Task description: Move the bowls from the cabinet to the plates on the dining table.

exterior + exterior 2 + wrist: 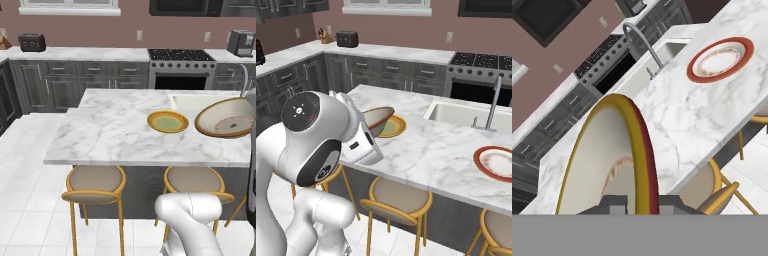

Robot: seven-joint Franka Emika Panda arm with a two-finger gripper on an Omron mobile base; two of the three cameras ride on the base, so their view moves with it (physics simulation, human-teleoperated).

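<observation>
We have the wide cream bowl (226,118) pinched by its tan rim in the gripper (634,205), whose tips are pressed nearly together on that edge. It hangs in the air over the dining table (115,135), tilted, just beside the yellow-rimmed plate (168,121) and not yet on it. In the right base view the bowl (377,120) shows past the arm's wrist, above the near edge of the yellow plate (392,126).

The risk we see is in the grip itself: a thin hold on one edge of a wide, shallow bowl lets it swing or slip, and a tilted bowl set down that way would land on its edge and could roll off the plate. We judge it needs levelling before it goes down. The plate is only a little wider than a bowl's base would be, so an off-centre release could leave the bowl half on marble. A low approach could also nudge the plate across the smooth top.

The bowl (607,160) is empty; we see only a faint reddish pattern inside. The yellow plate carries nothing. The red-rimmed plate (720,59), well apart along the table in front of the sink (466,114) and tap (495,102), is also bare. The sink basin looks empty, though we cannot see its floor.
</observation>
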